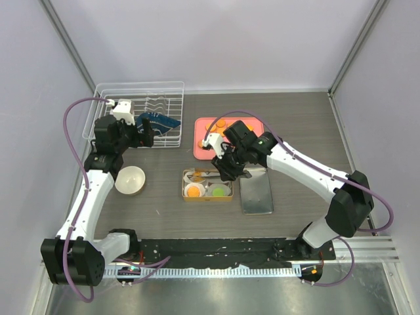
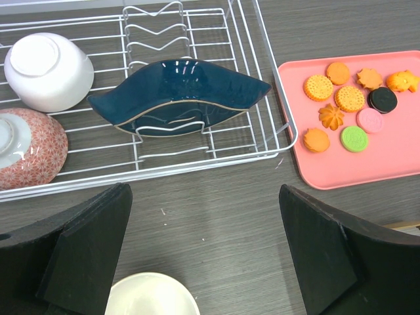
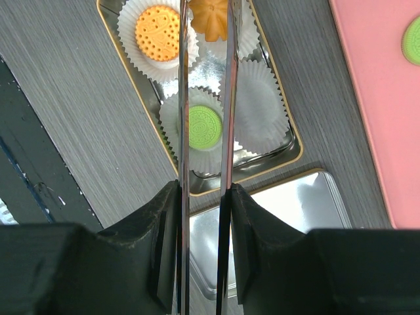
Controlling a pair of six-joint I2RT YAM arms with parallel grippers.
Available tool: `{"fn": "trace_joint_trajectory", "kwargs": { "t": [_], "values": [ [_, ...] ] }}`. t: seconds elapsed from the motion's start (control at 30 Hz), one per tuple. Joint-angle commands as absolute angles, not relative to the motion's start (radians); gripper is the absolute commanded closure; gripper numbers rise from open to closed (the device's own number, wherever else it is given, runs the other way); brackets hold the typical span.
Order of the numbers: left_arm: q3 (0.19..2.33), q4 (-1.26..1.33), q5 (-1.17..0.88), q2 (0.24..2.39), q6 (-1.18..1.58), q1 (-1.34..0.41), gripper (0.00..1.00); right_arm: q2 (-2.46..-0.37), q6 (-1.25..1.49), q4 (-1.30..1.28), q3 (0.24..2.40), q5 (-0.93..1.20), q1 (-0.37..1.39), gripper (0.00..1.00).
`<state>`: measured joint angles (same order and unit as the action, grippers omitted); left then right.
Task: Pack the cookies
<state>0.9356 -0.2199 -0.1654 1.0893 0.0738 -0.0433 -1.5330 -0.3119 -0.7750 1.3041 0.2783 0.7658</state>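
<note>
1. Cookies (image 2: 350, 98) lie mostly on the pink tray (image 2: 394, 164): ten there, of which seven are orange, one black, one pale pink and one green.
2. Two more sit in the gold tin (image 1: 207, 199) on the worktop (image 2: 216, 197), each in its own white paper cup. One is a round orange cookie (image 3: 157, 33) and one a green cookie (image 3: 205, 126).
3. At least four paper cups show in the tin. One empty cup (image 3: 259, 98) sits beside the green one.
4. The right pincer (image 3: 207, 13) is over the tin, its two thin fingers close together and pinching one flower-shaped orange cookie (image 3: 213, 23). Whether that cookie touches the cup below it cannot be told.
5. One silver lid (image 1: 256, 191) lies flat just beside the tin.
6. The left pincer (image 2: 203, 262) hangs spread wide with nothing in it, near the white wire rack (image 2: 275, 141).
7. The rack carries three dishes: one white bowl (image 2: 49, 71), one red-patterned bowl (image 2: 29, 147) and one dark blue dish (image 2: 180, 92).
8. One cream bowl (image 2: 151, 298) stands on the worktop under the left pincer.
</note>
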Motion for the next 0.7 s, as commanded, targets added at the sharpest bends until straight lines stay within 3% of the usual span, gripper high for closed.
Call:
{"fn": "trace_joint_trajectory", "kwargs": {
  "t": [0.0,0.67],
  "values": [
    [0.942,-0.169,-0.161,1.091,0.067,-0.038,0.0,-1.528,-0.319,-0.733,1.321,0.276,0.775,0.66],
    [0.943,-0.17,-0.164,1.092,0.066,-0.038,0.0,-1.503,-0.322,-0.739,1.335,0.262,0.782,0.52]
  ]
}}
